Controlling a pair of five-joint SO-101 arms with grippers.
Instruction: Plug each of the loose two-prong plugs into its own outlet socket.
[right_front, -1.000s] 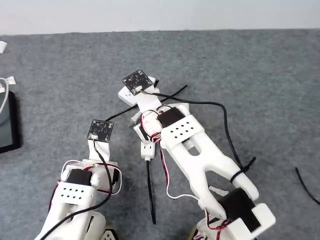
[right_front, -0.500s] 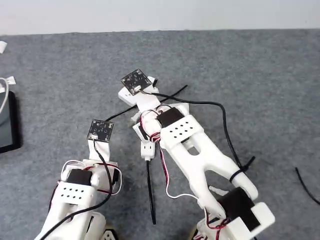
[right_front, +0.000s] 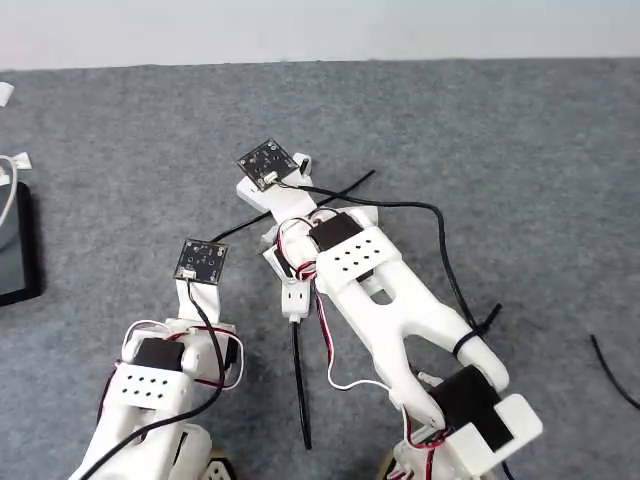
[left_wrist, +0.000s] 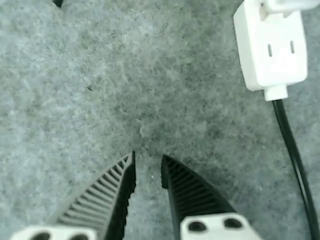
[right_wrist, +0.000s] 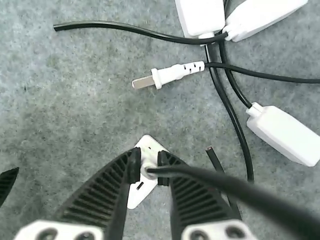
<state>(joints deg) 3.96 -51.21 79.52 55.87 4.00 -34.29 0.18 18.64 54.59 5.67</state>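
Observation:
In the right wrist view my right gripper (right_wrist: 146, 157) is shut on a white plug with a black cable, above a white slotted socket (right_wrist: 141, 187) lying on the grey carpet. A loose white two-prong plug (right_wrist: 167, 75) lies just beyond it, prongs toward open carpet. Past the plug are white outlet sockets (right_wrist: 200, 15), (right_wrist: 260, 15), and another socket (right_wrist: 285, 135) lies to one side. My left gripper (left_wrist: 147, 162) hovers over bare carpet, all but shut, holding nothing. A white socket (left_wrist: 272, 47) with two slots lies ahead of it, apart; it also shows in the high view (right_front: 293, 297).
Black cables (right_wrist: 235, 125) cross among the sockets, and one cable (right_front: 300, 385) runs toward the arm bases. A dark flat object (right_front: 15, 245) sits at the carpet's left edge. A short loose black wire (right_front: 610, 368) lies far right.
The right arm has shifted slightly left in the high view, its wrist board moving with it. The left arm has kept still.

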